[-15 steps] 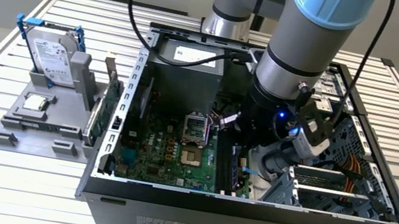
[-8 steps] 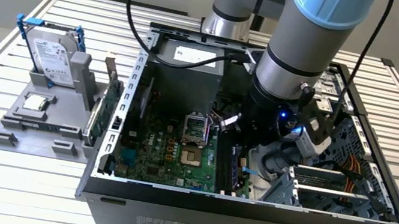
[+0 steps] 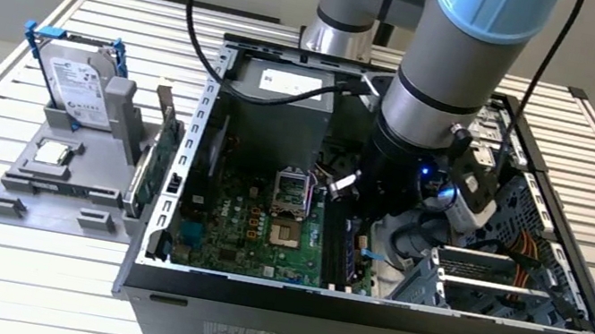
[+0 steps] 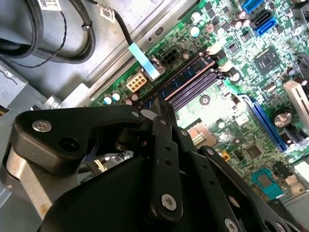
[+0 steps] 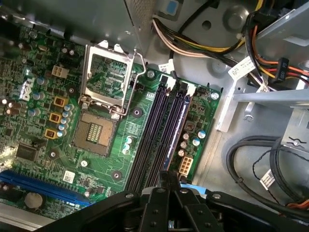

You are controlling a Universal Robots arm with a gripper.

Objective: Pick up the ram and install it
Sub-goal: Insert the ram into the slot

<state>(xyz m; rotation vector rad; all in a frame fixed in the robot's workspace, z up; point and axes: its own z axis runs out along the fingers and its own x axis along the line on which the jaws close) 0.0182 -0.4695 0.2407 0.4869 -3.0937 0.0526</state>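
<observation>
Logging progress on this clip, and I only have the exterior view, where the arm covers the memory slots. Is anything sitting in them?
Observer: Yes. In the first wrist view the ram, a blue stick, lies along the slot nearest the case wall. The slots beside it look bare.
Operator: Where is the gripper relative to it?
Observer: In the second wrist view the gripper has its fingers drawn together, tips right over one end of that stick. I cannot tell whether the stick is fully seated.

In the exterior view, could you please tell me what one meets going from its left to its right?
Hard drive in a blue frame → small square silver chip → expansion card standing by the grey holder → motherboard → robot arm.
</observation>
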